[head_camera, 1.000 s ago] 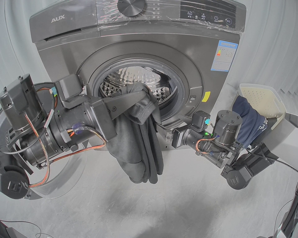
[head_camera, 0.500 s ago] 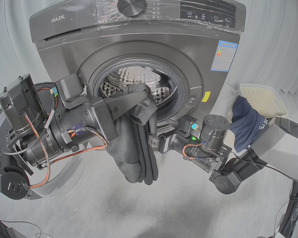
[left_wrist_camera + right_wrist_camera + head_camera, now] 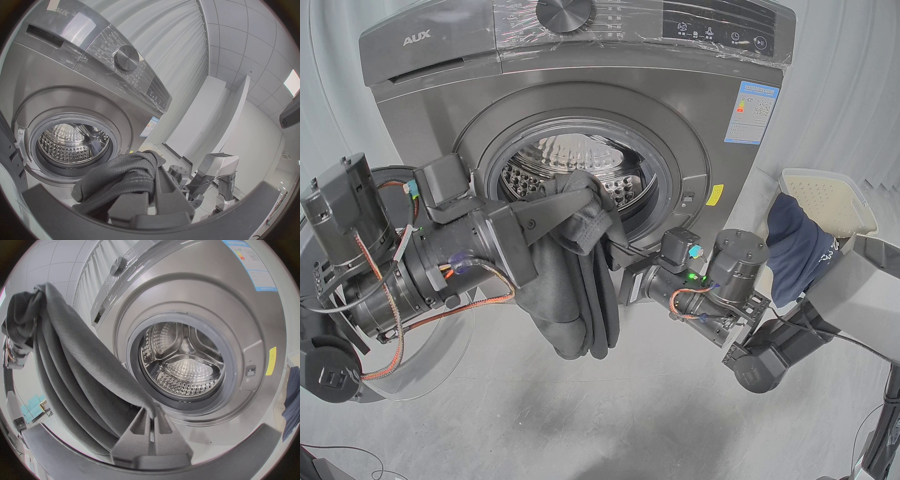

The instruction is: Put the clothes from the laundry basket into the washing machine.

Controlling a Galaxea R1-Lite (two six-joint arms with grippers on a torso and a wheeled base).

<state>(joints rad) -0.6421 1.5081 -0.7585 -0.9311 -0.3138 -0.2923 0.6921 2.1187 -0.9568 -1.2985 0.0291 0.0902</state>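
Your left gripper (image 3: 592, 199) is clamped on a dark grey garment (image 3: 569, 294) hanging below it, just before the open washing machine (image 3: 675, 125). Your right gripper (image 3: 152, 418) pinches the same garment's edge lower down; behind that gripper, a blue garment (image 3: 797, 247) drapes over the laundry basket (image 3: 831, 194).

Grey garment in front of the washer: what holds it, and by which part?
Both grippers: the left gripper is shut on the bunched top of the grey garment, the right gripper pinches a lower fold.
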